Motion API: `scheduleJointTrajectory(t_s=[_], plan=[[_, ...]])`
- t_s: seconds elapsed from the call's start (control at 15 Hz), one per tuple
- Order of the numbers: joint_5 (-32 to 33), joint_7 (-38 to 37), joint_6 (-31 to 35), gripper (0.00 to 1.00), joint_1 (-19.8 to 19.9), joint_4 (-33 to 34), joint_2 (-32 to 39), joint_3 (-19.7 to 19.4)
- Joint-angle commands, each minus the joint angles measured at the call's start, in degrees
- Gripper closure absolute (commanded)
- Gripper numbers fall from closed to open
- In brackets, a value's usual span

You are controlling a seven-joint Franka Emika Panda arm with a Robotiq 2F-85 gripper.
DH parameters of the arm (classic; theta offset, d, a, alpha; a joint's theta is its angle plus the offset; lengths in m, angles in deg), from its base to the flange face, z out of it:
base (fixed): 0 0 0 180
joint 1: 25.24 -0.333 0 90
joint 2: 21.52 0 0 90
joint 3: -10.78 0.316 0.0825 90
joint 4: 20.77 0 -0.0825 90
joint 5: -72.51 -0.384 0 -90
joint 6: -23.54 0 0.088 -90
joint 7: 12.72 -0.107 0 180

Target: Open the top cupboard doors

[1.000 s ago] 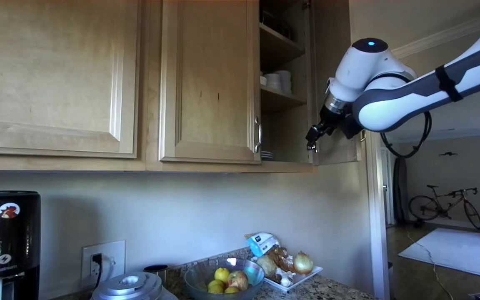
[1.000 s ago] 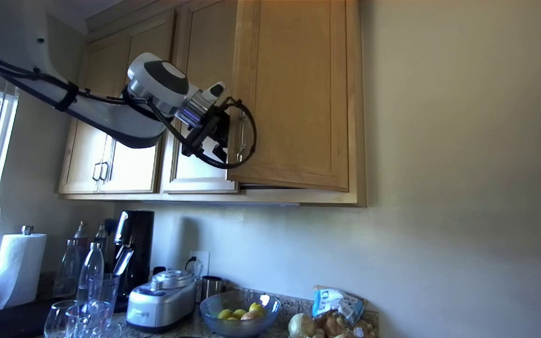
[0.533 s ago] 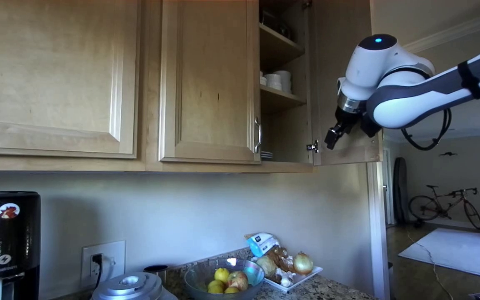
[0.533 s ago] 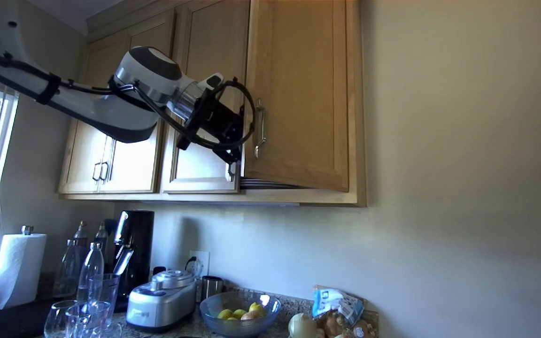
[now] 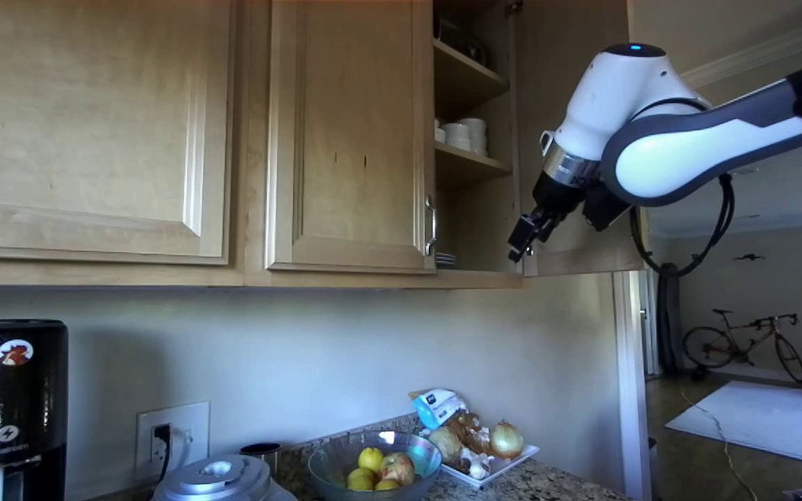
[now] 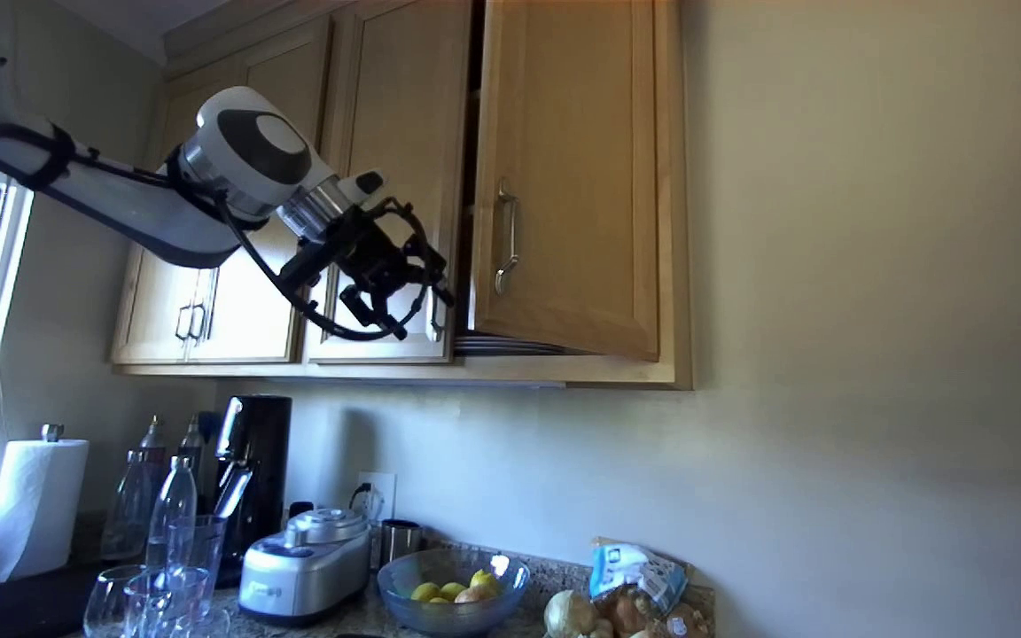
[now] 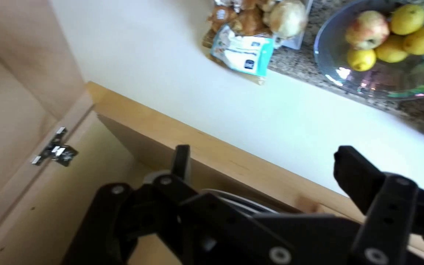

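The claw (image 7: 265, 161) stands wide and empty before the cupboard (image 7: 215, 147). At its end edge one door (image 6: 572, 177) hangs open; beyond, the other door (image 5: 359, 125) lies shut. The step seems a change of doors; next probably calls for hooking the shut one's handle (image 5: 434, 226).

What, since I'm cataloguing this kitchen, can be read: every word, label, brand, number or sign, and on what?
No words or numbers legible.
Black machine: lightning-bolt sign, round picture sticker; lettering too blurred.
Blue-white bag: print too blurred.
Silver appliance: front marking too small.
Label among onions: unreadable.
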Motion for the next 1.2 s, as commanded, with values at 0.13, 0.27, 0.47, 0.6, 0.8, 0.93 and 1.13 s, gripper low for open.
scheduleJointTrajectory(t_s=[0.13,0.27,0.47,0.6,0.8,0.93,1.13], plan=[[-5.48,-9.19,2.58,0.00,0.66,0.34,1.52,5.49],[-5.05,-13.63,4.88,0.00,2.07,0.66,2.30,6.94],[-5.12,-18.10,9.29,0.00,4.34,1.36,3.68,7.77],[-5.63,-19.87,12.38,0.00,5.78,2.11,5.04,7.85],[-8.01,-20.00,16.13,0.00,6.39,3.43,6.56,6.70],[-10.45,-19.95,17.78,0.00,6.53,5.50,8.96,6.79],[-11.95,-20.48,19.62,0.00,6.96,8.89,12.89,8.28]])
